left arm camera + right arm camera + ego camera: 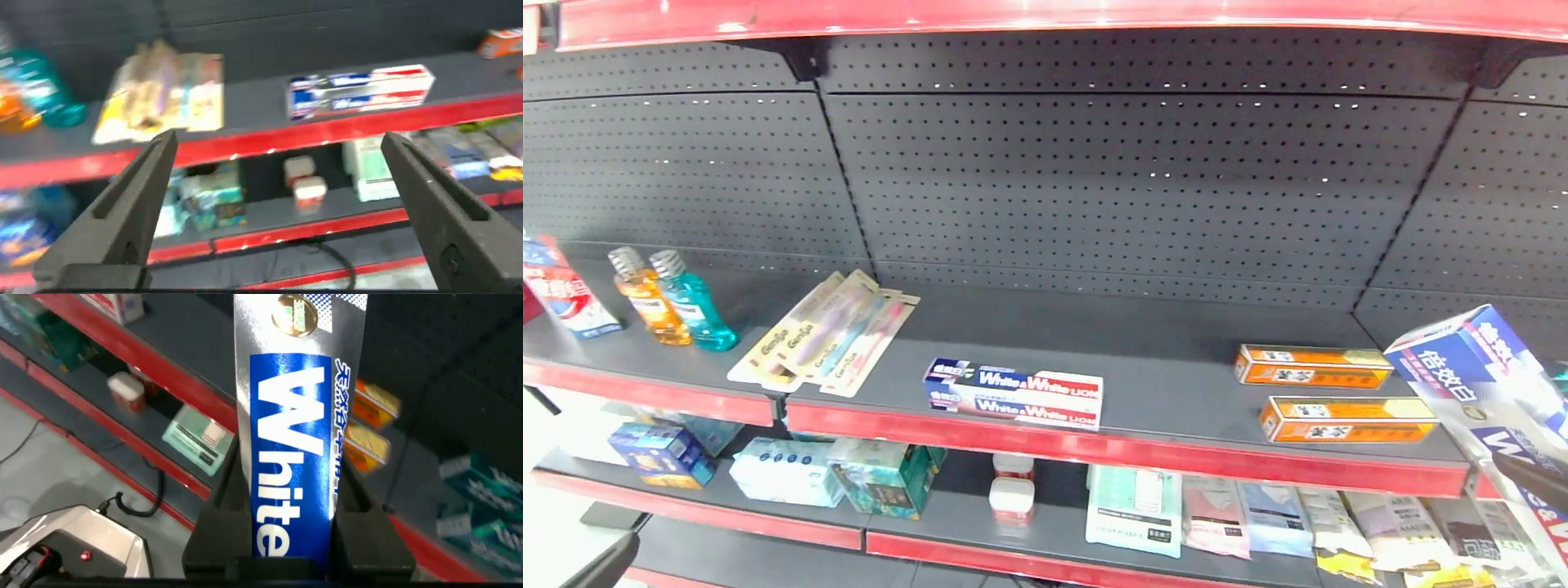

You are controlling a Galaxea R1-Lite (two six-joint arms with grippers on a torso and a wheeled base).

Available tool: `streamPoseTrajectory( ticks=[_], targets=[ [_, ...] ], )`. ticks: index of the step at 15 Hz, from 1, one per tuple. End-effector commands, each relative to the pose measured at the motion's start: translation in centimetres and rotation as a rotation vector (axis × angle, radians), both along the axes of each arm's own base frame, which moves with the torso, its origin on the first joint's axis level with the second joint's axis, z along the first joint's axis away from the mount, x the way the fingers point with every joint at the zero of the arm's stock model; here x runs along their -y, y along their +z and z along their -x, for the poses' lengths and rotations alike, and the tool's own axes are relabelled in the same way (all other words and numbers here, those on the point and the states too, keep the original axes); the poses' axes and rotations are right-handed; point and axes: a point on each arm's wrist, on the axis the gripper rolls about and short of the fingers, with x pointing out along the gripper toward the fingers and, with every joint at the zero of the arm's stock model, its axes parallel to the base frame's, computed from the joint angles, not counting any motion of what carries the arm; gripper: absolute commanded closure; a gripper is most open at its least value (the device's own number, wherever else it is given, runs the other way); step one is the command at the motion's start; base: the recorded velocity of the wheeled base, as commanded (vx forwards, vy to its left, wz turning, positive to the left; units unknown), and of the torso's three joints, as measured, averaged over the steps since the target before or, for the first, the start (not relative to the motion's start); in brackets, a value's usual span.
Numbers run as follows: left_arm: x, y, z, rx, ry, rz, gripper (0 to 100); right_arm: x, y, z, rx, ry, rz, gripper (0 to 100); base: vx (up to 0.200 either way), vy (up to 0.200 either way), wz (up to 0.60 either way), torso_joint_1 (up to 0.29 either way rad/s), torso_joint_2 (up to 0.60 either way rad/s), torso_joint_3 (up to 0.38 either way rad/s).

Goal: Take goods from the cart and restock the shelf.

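Right tool [290,518] clamps a long, glossy, probably cardboard toothpaste box [292,400].

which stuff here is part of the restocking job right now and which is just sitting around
In the job:
- toothpaste box clamped in the right gripper
- shelf
- matching toothpaste box on it, likely the spot for the held one
- left gripper, open and holding nothing

Just lying about:
- mouthwash bottles
- toothbrush packs
- orange boxes
- lower-shelf goods
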Motion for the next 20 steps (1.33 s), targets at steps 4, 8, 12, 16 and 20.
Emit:
streamPoseTrajectory(
  ticks=[4, 8, 12, 16, 20],
  targets=[
    [-0.1, -0.6, 0.6, 0.024, -0.003, -0.033, 0, 0.0, 0.7, -0.7, 0.002, -0.001, -0.005, 100, 0.0, 0.0, 0.3, -0.001, 0.0, 0.002],
    [-0.2, -3.4, 2.0, 0.055, 0.002, -0.052, 0, -1.0, 2.4, -4.0, 0.006, 0.107, -0.02, 100, 0.0, 0.0, 0.0, 0.0, 0.0, 0.0],
    [-0.5, -8.3, 3.5, 0.09, 0.06, -0.047, 0, -4.0, 2.5, -8.6, -0.021, 0.26, -0.013, 100, 0.0, 0.0, 0.0, 0.0, 0.0, 0.0],
    [-0.6, -8.8, 3.5, 0.047, 0.117, -0.001, 0, -4.9, 1.7, -10.2, -0.073, 0.291, 0.001, 100, 0.0, 0.0, 0.0, 0.0, 0.0, 0.0],
    [-0.3, -8.3, 3.5, 0.099, -0.011, -0.004, 0, -5.4, 1.1, -10.9, -0.107, 0.303, 0.006, 100, 0.0, 0.0, 0.0, 0.0, 0.0, 0.0]
  ],
)
